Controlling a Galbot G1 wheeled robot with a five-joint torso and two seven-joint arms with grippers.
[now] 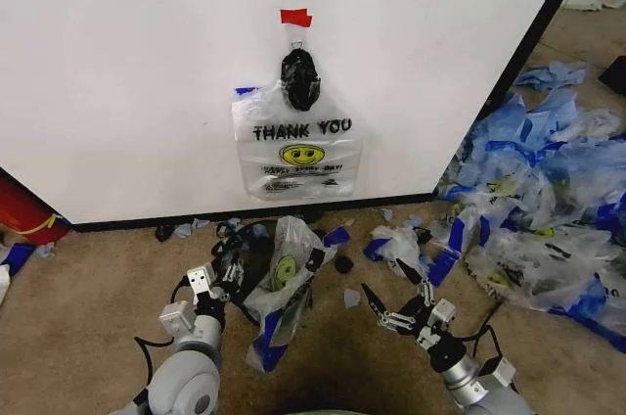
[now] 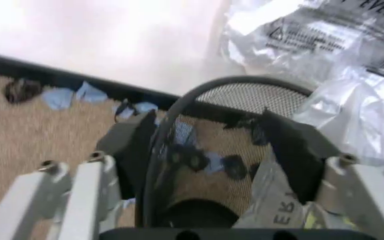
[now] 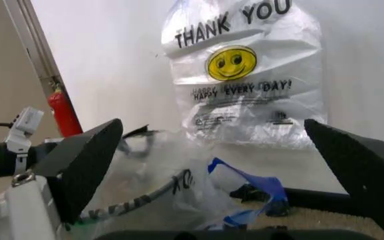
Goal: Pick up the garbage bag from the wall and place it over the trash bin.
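High on the wall, above and ahead of both arms, the garbage bag is hung flat, faced by the wide-open right pincer, while the trash bin rim is below the opening left pincer.

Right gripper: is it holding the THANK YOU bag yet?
No. The right gripper is open and well above the floor, while the THANK YOU bag hangs on the white wall.

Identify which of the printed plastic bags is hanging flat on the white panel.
The garbage bag reading THANK YOU with the yellow smiley, hung below the red tape. The others lie crumpled on the carpet: one on the trash bin, a heap on the right.
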